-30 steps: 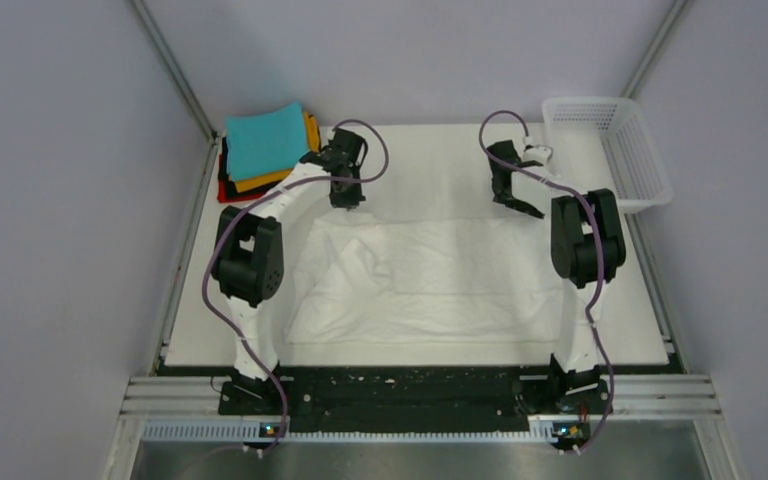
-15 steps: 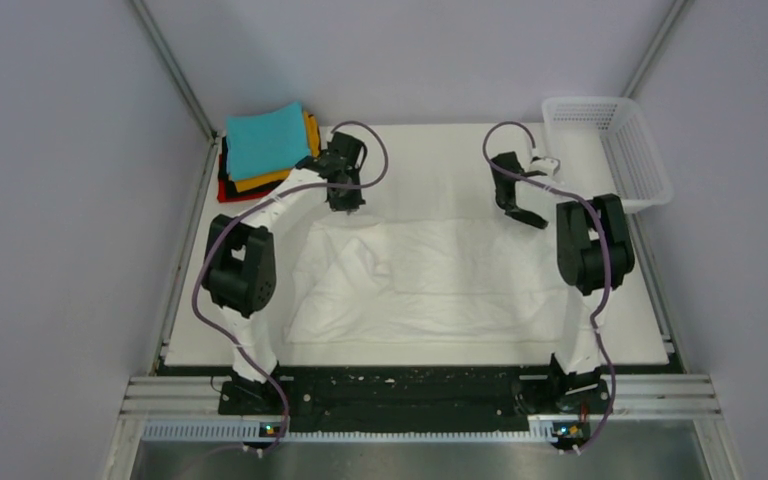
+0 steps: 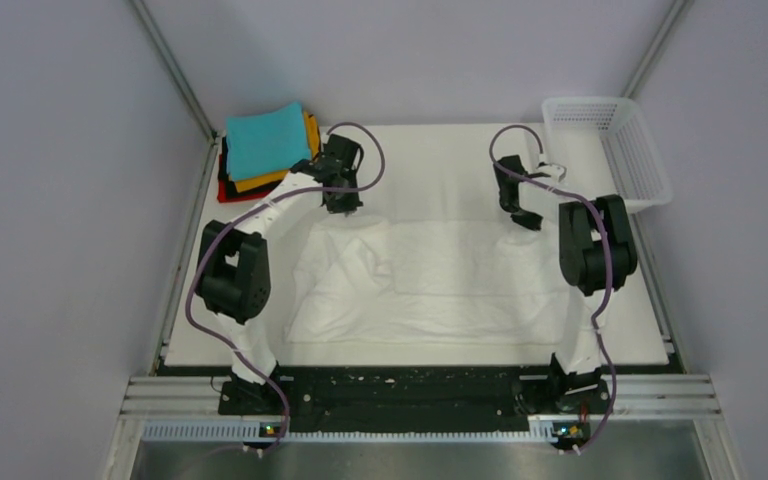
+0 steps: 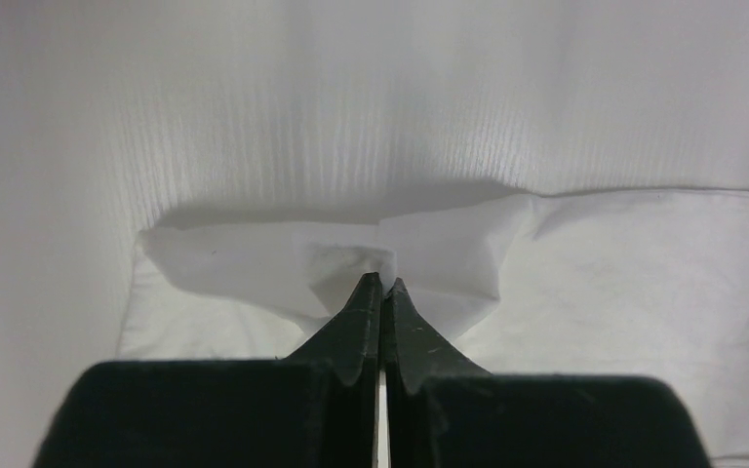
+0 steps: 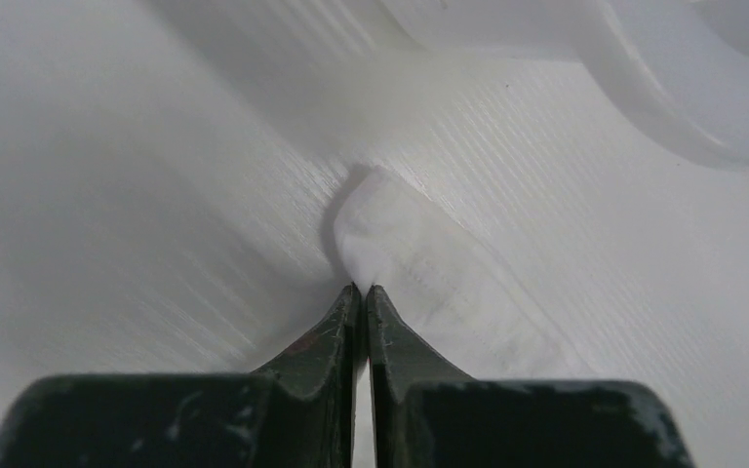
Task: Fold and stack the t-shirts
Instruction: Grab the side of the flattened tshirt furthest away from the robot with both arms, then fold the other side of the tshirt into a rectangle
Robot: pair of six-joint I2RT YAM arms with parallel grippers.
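Observation:
A thin white t-shirt point(image 3: 430, 275) lies spread and rumpled across the middle of the white table. My left gripper point(image 3: 345, 208) is at the shirt's far left corner, shut on a bunched fold of white t-shirt cloth point(image 4: 351, 258). At the far right corner my right gripper point(image 3: 526, 220) is shut on the hemmed edge of the white t-shirt point(image 5: 400, 253). A folded stack sits at the table's far left corner, with a teal t-shirt point(image 3: 265, 138) on top and orange, black and red edges below it.
A white plastic mesh basket point(image 3: 615, 150) stands at the far right corner, and its rim point(image 5: 673, 88) curves close behind the right gripper. Grey walls and metal rails close in the table on both sides.
The right gripper has come down onto the shirt's far right corner and shut on its edge. The left gripper has kept its hold and shifted slightly left.

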